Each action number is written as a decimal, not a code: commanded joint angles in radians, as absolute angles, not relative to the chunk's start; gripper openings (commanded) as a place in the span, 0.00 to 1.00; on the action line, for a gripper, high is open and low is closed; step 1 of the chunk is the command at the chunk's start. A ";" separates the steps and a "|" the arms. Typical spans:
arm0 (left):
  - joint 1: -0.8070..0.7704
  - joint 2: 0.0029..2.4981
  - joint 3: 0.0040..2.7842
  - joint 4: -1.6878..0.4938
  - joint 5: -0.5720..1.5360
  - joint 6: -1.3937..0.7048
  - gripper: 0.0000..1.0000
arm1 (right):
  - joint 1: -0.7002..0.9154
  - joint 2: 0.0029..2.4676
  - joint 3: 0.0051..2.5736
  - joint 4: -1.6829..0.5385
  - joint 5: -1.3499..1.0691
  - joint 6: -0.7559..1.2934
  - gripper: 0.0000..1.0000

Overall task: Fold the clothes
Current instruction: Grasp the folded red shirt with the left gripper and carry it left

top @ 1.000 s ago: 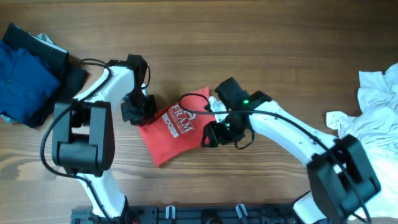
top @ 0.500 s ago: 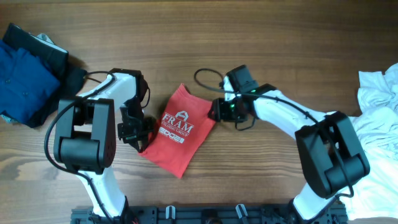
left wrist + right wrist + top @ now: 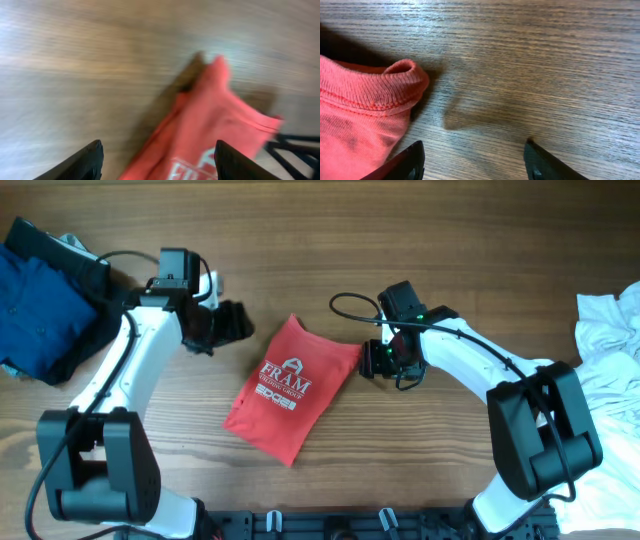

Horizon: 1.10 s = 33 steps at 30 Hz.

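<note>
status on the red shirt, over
Left tool and right tool open, empty. Red shirt folded, flat between them. Blue pile, white pile well aside.

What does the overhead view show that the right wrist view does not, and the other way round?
Only the overhead view: the whole folded red cotton T-shirt with its white lettering, a dark blue pile of clothes at the left edge, and a crumpled white cloth at the right edge. Only the right wrist view: the shirt's stitched, rolled hem up close, and that the right arm's black fingers stand open with nothing between them. Both: the red shirt and the brown wooden table.
</note>
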<state>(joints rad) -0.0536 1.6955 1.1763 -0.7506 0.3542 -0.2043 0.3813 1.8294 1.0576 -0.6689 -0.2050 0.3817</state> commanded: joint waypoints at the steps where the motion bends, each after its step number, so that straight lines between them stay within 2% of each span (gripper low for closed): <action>1: -0.057 1.793 1.172 -0.690 0.544 -0.117 0.70 | 0.371 1.864 1.028 -0.686 -0.120 0.419 0.67; 7: -0.082 1.987 1.172 -0.665 0.714 -0.043 0.71 | 0.371 1.864 1.028 -0.691 -0.123 0.419 0.68; 9: -0.107 2.030 1.172 -0.675 0.744 -0.007 0.74 | 0.371 1.864 1.028 -0.690 -0.123 0.419 0.68; 11: -0.146 2.076 1.169 -0.704 0.748 0.001 0.70 | 0.371 1.864 1.028 -0.691 -0.123 0.418 0.69; 14: -0.191 2.123 1.168 -0.752 0.734 0.065 0.49 | 0.371 1.864 1.028 -0.694 -0.123 0.418 0.69; 16: -0.201 2.129 1.168 -0.761 0.696 0.072 0.27 | 0.371 1.864 1.028 -0.697 -0.123 0.418 0.69; 19: -0.189 2.125 1.174 -0.761 0.672 0.072 0.09 | 0.371 1.864 1.028 -0.701 -0.123 0.418 0.69; 21: -0.171 2.117 1.190 -0.771 0.672 0.071 0.04 | 0.371 1.864 1.028 -0.704 -0.120 0.418 0.69; 26: -0.107 2.028 1.262 -0.854 0.672 0.072 0.04 | 0.347 1.836 1.029 -0.742 -0.046 0.420 0.68; 33: 0.088 1.845 1.417 -0.931 0.652 0.054 0.04 | 0.205 1.578 1.029 -0.795 -0.022 0.361 0.68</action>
